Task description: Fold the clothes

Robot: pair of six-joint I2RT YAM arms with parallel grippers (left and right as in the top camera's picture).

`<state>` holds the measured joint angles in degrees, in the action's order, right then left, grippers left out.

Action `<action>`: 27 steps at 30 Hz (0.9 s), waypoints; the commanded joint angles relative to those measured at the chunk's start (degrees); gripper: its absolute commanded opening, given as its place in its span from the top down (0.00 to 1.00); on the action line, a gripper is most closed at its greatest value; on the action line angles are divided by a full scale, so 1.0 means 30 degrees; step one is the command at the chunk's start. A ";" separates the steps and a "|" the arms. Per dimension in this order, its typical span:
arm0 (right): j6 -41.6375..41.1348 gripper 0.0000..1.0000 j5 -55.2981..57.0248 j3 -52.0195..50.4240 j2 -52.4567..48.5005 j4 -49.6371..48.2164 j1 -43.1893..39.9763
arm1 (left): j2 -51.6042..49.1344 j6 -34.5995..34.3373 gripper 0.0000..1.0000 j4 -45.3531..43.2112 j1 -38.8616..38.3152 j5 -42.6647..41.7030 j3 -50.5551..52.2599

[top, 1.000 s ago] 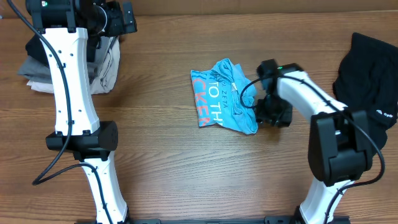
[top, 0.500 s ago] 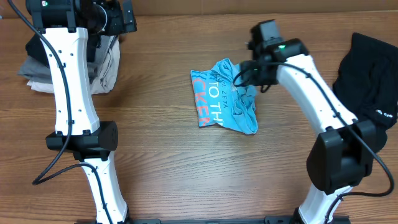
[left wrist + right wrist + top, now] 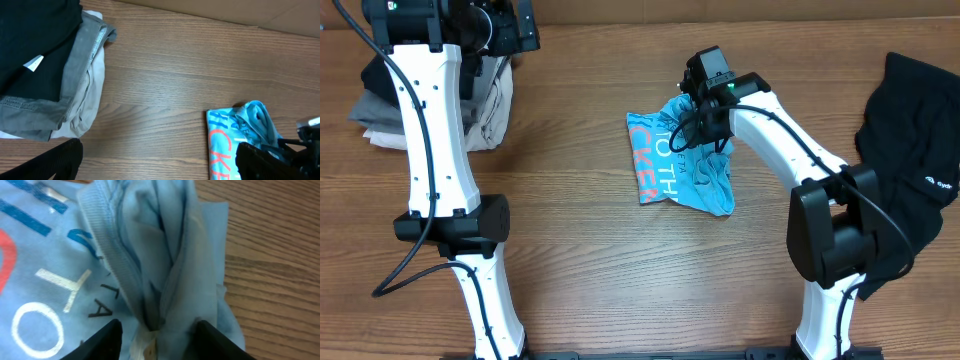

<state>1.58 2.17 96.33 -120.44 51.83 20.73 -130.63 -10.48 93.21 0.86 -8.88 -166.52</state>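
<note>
The light blue T-shirt point(image 3: 672, 165) with white and red-pink lettering lies crumpled at the table's middle. It also shows in the left wrist view point(image 3: 235, 135). My right gripper point(image 3: 706, 118) is low over its far right part. In the right wrist view its open fingers point(image 3: 156, 342) straddle a bunched ridge of the blue shirt point(image 3: 165, 255). The loose black garment point(image 3: 915, 140) with a small white logo lies at the right edge. My left gripper point(image 3: 515, 28) hovers open and empty at the far left, its fingers point(image 3: 160, 170) wide apart above bare wood.
A neat pile of black, grey and beige garments point(image 3: 430, 100) sits at the far left, also in the left wrist view point(image 3: 50, 75). Both arm bases stand at the near edge. A cardboard-coloured wall point(image 3: 250, 12) lines the table's far side.
My right arm has swung from the shirt's near right side up to its far right part and risen a little. The shirt and the left arm have not moved.
</note>
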 commanded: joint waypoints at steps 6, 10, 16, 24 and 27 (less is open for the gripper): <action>-0.0546 0.96 0.4029 -0.0459 0.0160 -0.0175 -0.0707 | -0.0175 0.0291 0.00 -0.0087 0.0080 0.0648 -0.0007; -0.0940 0.96 0.4036 -0.0721 0.0160 -0.0277 -0.1836 | -0.0175 0.0291 0.00 -0.0095 0.0080 0.0656 -0.0007; -0.0962 0.59 0.1858 -0.0714 0.0153 -0.0328 -0.4051 | -0.0189 0.0291 0.00 -0.0117 0.0080 0.0670 -0.0007; -0.0962 0.27 -0.2390 0.1304 0.0372 0.2186 -0.4524 | -0.0233 0.0291 0.00 -0.0080 0.0080 0.0656 -0.0007; -0.1333 0.19 -0.4146 0.2761 0.0685 0.3665 -0.4641 | -0.0306 0.0299 0.00 0.0233 0.0007 0.0510 -0.0007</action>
<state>-1.30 -2.42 98.85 -120.51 60.53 6.81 -130.63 -10.48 93.25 0.86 -7.64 -166.47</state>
